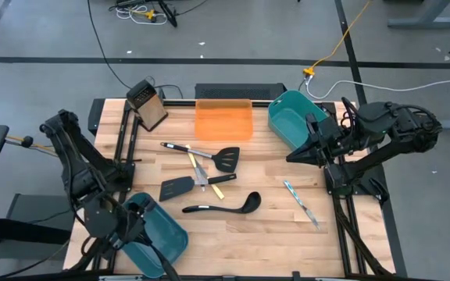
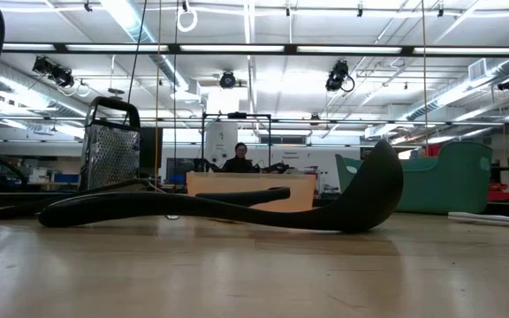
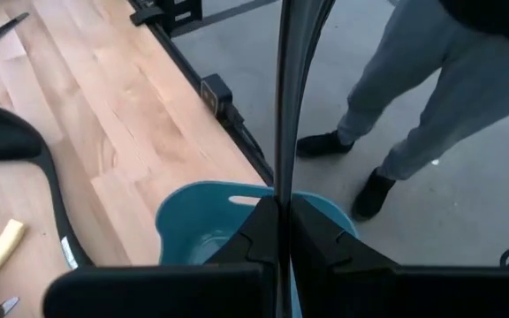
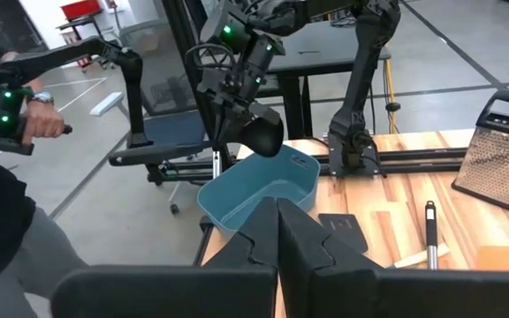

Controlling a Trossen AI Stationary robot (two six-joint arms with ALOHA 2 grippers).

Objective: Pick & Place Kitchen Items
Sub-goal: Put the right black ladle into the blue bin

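Robotics lab, ceiling trusses (image 2: 254, 49), workbenches (image 2: 250, 187)

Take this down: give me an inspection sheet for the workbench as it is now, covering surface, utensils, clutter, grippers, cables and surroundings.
Surface: wooden table, utensils scattered mid-table.
Job's things: loose ladle, spatula near the tray, spatula near the ladle, silver cutlery and a yellow-handled piece lie on the table; a second ladle hangs over the left teal bin.
Clutter: box grater, orange tray, right teal bin.
Grippers: left gripper shut on the second ladle's handle; right gripper shut, empty, beside the right teal bin.
Cables: yellow cable and black cable on the floor.
Surroundings: person standing beside the table.
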